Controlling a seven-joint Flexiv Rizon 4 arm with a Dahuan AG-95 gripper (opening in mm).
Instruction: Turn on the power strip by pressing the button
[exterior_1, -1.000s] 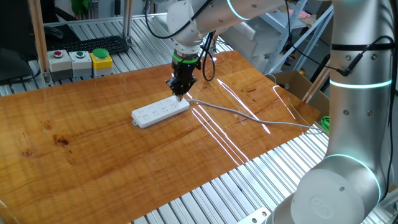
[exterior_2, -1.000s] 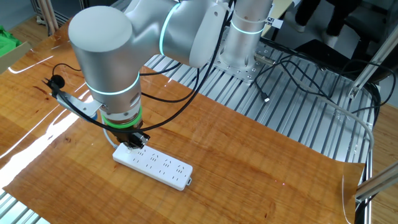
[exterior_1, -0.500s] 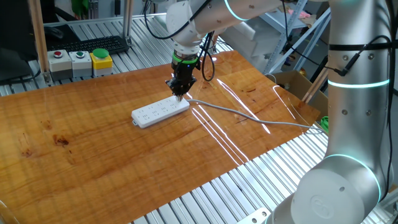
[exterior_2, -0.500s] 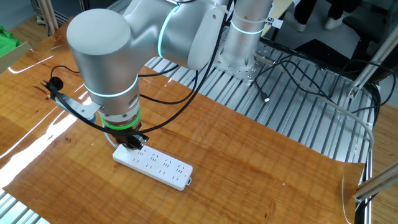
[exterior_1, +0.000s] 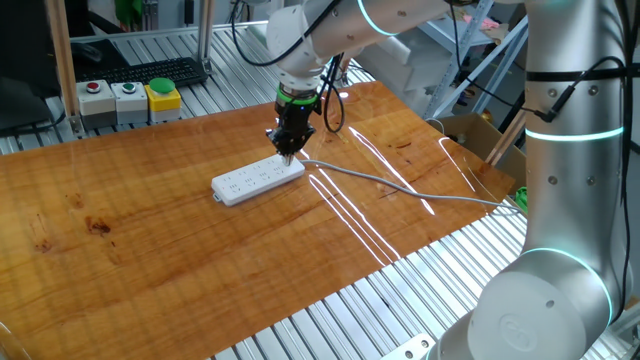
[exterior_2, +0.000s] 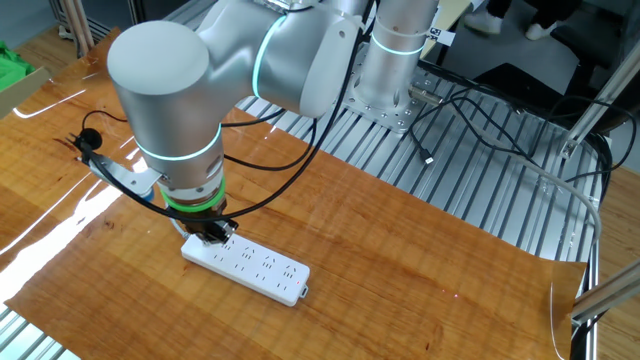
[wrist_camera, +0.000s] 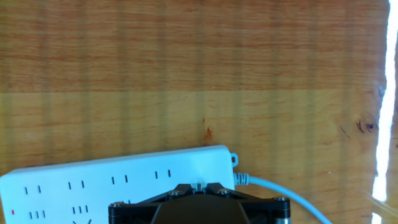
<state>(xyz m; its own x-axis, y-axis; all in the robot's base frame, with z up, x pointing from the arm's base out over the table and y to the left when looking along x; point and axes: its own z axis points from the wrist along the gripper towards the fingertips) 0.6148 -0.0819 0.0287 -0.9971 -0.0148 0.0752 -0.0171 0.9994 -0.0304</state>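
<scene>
White plastic power strip (exterior_1: 258, 179) lies flat on the wooden table (exterior_1: 150, 250), left of centre in one fixed view and at lower centre in the other fixed view (exterior_2: 245, 266). Its grey cable (exterior_1: 400, 188) leaves the right end and runs toward the right edge of the frame. In the hand view the strip (wrist_camera: 118, 180) occupies the lower left, with rows of socket slots visible and the cable (wrist_camera: 280, 190) exiting at lower right.

Gripper (exterior_1: 289, 150) points straight down over the cable end of the strip, its tip at or just above the top face; contact cannot be confirmed. In the other fixed view the gripper (exterior_2: 211, 234) sits over the left end of the strip. Finger spacing cannot be determined: the hand view shows only the black gripper body (wrist_camera: 199, 202) at the bottom edge.

Behind the table, at upper left of one fixed view, 3 control boxes carry one button each beside a black keyboard (exterior_1: 150, 72).
</scene>
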